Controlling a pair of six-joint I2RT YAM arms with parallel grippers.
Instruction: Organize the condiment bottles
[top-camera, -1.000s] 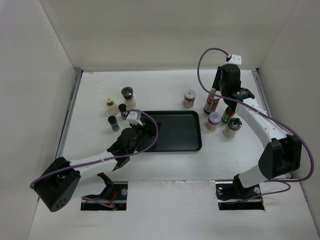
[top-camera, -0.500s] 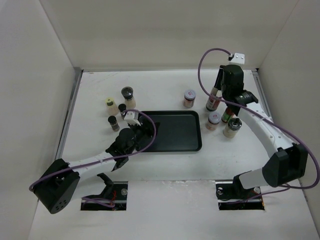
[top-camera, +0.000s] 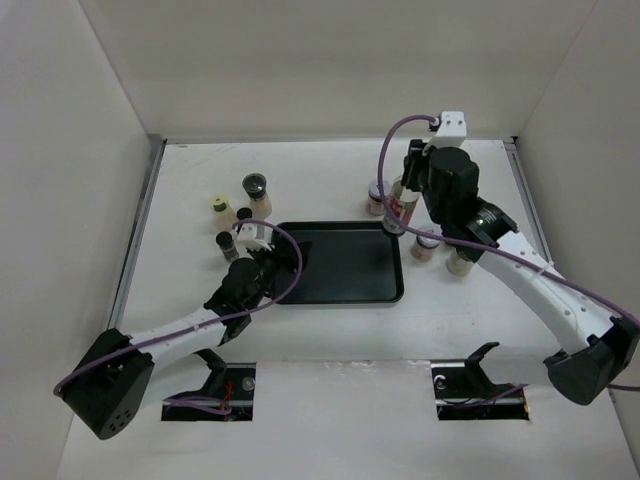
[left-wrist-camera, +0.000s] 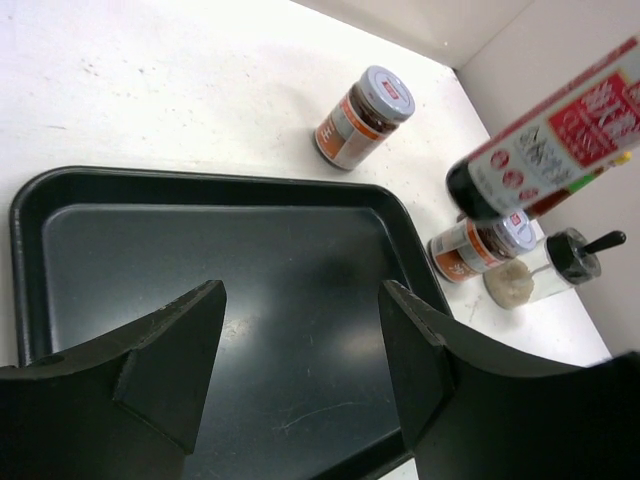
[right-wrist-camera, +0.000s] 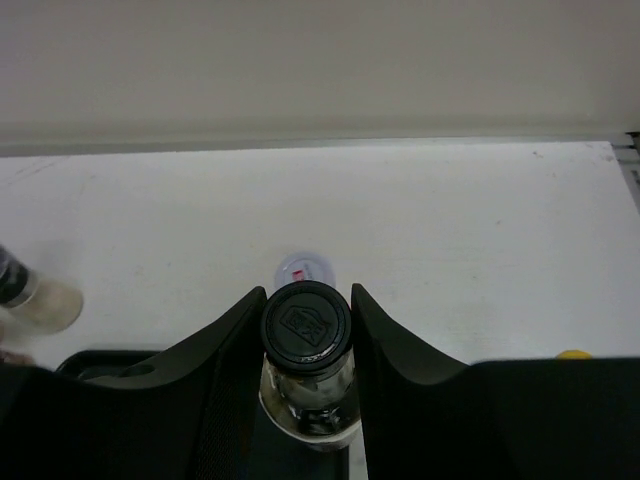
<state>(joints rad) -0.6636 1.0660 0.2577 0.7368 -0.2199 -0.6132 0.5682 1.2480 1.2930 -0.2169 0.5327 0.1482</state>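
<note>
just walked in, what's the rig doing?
Right hand grips the tall black-capped bottle and holds it off the table by the far right corner of the tray. Left hand hangs open and empty over the tray's left end. Nothing is in the tray yet; the other jars stand on the table on either side of it.
</note>
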